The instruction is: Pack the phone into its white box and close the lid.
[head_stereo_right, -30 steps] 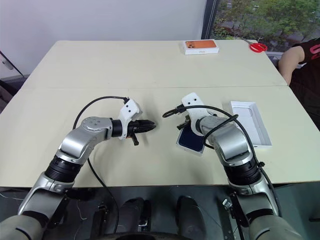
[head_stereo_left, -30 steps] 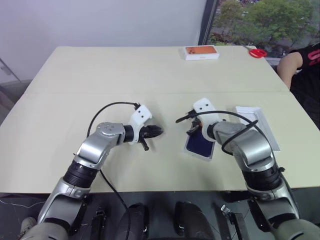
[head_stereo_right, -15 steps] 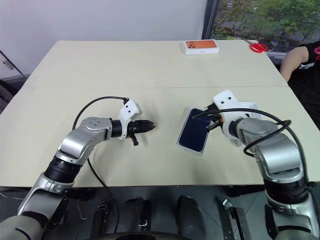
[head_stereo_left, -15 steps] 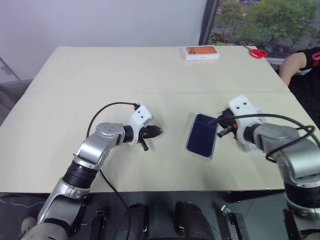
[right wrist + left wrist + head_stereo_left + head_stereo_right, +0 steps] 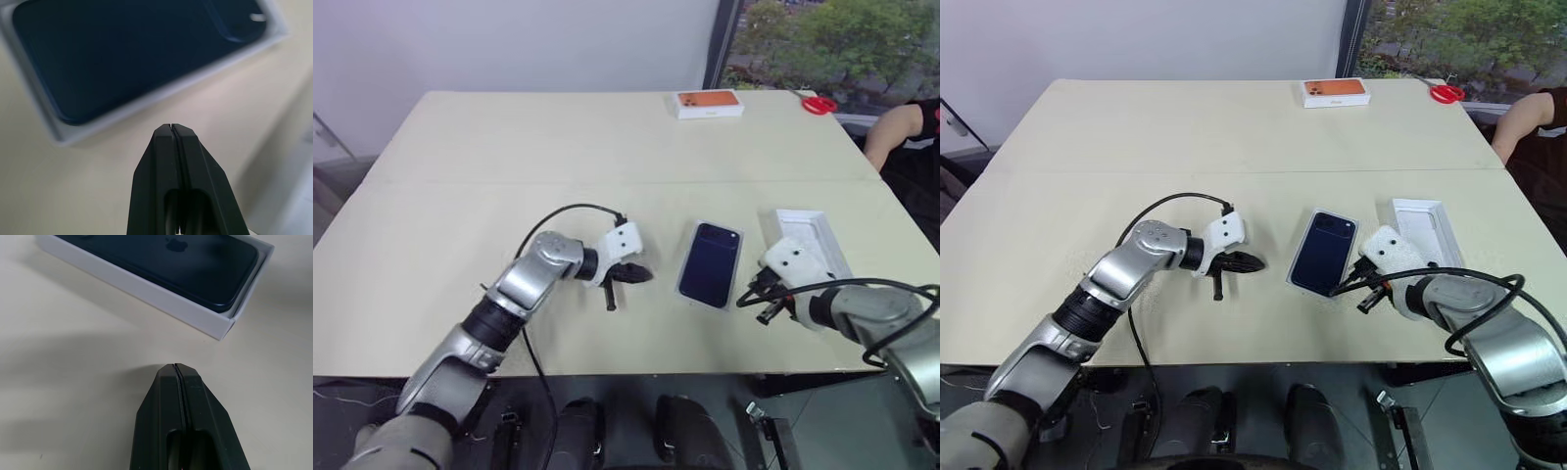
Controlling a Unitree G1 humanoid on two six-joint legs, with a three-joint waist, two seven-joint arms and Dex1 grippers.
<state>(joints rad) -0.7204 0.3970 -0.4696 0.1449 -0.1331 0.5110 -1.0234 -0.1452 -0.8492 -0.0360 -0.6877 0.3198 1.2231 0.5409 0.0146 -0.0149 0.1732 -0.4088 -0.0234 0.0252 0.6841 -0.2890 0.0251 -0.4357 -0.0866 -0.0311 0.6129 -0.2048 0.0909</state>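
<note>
**Phone lies in its box, both grippers closed and empty**

Head views: the left gripper reaches in low from the left with its fingers together, near the shallow white cardboard box. In that box lies the glossy, round-cornered navy phone. The right gripper hangs beside the box's right edge, fingers pressed together. The white rimmed lid lies inside-up further right.

Left wrist view: the black fingers meet, holding nothing; the box's white wall rises around the phone.

Right wrist view: the fingertips touch above the pale tabletop.
</note>
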